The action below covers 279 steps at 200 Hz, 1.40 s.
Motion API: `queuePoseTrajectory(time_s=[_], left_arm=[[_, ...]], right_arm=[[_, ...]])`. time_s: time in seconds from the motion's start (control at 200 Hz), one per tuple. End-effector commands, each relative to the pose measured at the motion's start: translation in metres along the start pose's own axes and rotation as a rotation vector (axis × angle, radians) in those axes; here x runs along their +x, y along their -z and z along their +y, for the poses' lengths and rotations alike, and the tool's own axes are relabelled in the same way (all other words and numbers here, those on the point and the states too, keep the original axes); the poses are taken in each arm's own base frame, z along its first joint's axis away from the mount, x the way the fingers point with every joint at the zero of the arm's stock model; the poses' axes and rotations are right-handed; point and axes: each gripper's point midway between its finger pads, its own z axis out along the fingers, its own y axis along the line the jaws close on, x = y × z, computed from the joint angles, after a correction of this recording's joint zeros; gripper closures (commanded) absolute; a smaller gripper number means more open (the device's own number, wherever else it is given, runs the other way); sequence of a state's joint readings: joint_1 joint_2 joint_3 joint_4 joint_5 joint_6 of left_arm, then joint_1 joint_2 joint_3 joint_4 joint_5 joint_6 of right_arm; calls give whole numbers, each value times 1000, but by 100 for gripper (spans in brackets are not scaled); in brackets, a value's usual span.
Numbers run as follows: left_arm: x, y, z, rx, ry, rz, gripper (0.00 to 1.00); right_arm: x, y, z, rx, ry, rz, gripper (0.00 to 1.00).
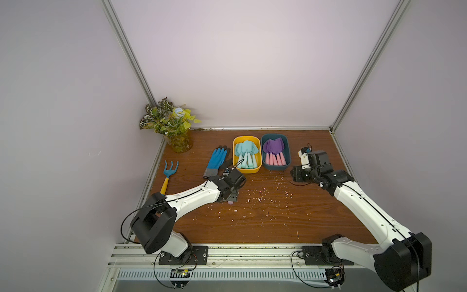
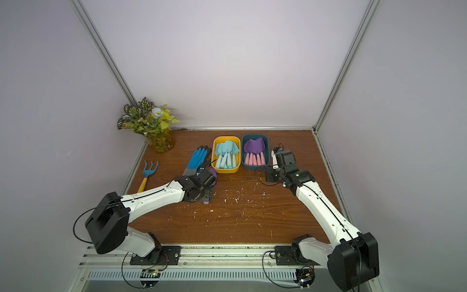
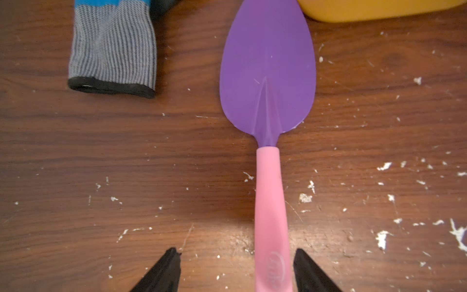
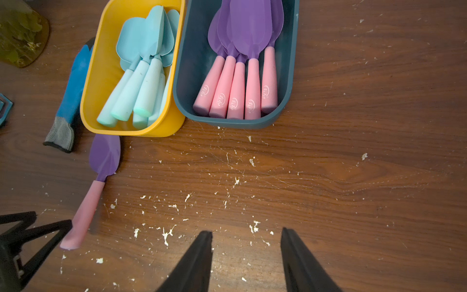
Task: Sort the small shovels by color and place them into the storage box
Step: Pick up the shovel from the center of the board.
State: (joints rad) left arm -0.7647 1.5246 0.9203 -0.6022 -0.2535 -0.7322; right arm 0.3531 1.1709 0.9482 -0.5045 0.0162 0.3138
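Left gripper (image 3: 235, 250): black wedge fingers (image 3: 166, 270) stand apart, straddling the pink handle of the loose shovel (image 3: 267, 75). Not clamped: wide gap on one side, a sliver on the other. The handle has a raised oval with script lettering near its end (too soft to read).

The loose shovel is smooth plastic with a purple teardrop blade, a centre crease and a tapered pink grip. It lies flat on the table (image 1: 265, 222) in front of the yellow bin (image 1: 246, 171), blade tip close to the bin wall. In both top views the left arm covers most of it.

Right gripper (image 4: 246, 231): fingers apart, nothing between them, over bare table in front of the teal bin (image 4: 192, 63).

The yellow bin is glossy plastic with rounded corners. It holds the aqua shovels (image 4: 149, 50) in a pile, blades toward the far end. The teal bin sits right against it, same shape. It holds the purple shovels (image 4: 247, 30): five pink handles in a row, blades overlapping. Each handle has a white script logo (illegible).

Glove (image 3: 113, 50) lies beside the loose shovel: blue coating, grey-striped knit cuff, black hem. Rake (image 1: 169, 172) lies near the left edge, with three blue prongs and a yellow handle. Plant (image 1: 174, 126) stands in a yellow see-through jar in the back left corner.

Table is dark wood-grain, scratched, flecked with white bits.
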Motion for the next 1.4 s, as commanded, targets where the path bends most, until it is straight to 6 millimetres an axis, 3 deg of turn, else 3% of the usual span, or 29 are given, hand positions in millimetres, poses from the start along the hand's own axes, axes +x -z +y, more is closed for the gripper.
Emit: queuePoseTrajectory(time_s=[0.0, 0.135, 0.43, 0.921, 1.391], left_arm=[[5, -4, -5, -4, -30, 32, 28], [8, -13, -7, -16, -50, 56, 35], [8, -24, -15, -7, -75, 71, 37], [9, -30, -16, -12, -89, 74, 51], [11, -21, -16, 11, -93, 78, 85]], right_arm=[[-8, 4, 5, -34, 4, -38, 50], [-6, 3, 6, -36, 4, -33, 50], [-7, 2, 5, -29, 4, -36, 50], [-7, 1, 7, -39, 2, -32, 51], [-6, 1, 8, -48, -1, -30, 52]])
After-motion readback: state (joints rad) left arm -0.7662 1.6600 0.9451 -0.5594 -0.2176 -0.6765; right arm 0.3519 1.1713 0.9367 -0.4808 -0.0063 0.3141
